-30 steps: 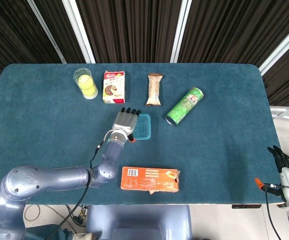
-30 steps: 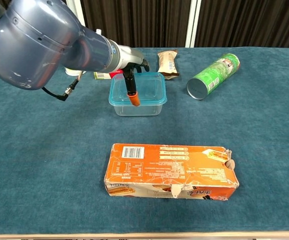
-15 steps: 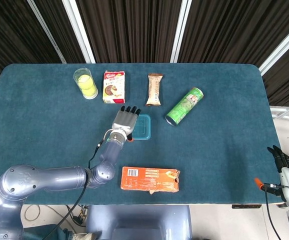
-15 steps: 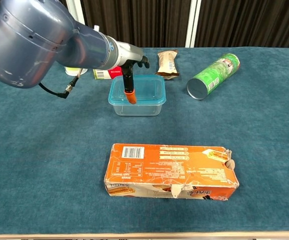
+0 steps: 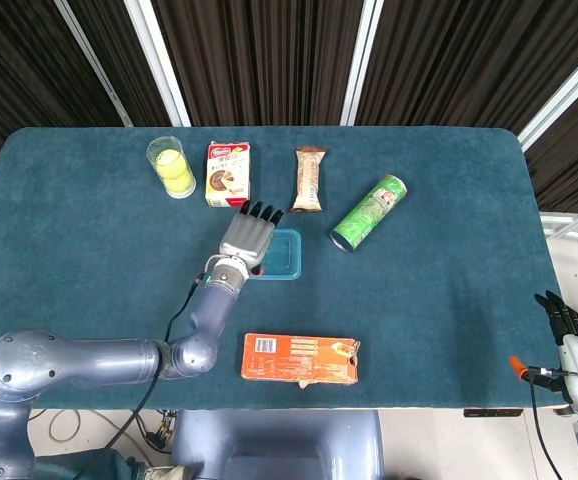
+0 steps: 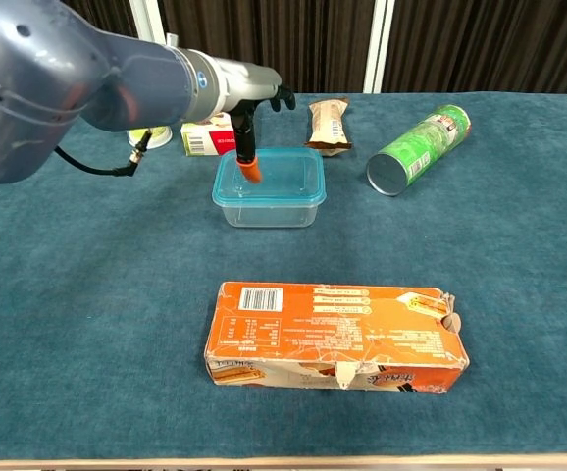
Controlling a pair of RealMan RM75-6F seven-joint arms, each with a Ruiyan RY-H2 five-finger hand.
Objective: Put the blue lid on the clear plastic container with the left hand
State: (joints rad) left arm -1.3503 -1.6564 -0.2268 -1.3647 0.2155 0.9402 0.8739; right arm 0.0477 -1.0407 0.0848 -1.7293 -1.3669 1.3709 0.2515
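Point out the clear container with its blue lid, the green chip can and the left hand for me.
clear container (image 6: 269,201), chest view, on its front wall.
green chip can (image 6: 416,147), chest view, on the middle of its side.
left hand (image 5: 247,237), head view, on the back of the hand.

My left hand (image 5: 247,238) is silver-grey with black fingertips and an orange-tipped thumb. At frame centre, the clear plastic container (image 6: 269,186) wears a blue lid (image 5: 285,254). The table (image 5: 449,280) is deep teal. Lower centre, an orange box (image 6: 335,337) with white barcode. Upper right, a green tube (image 6: 419,149). Upper left, a yellow-green cup (image 5: 172,166).
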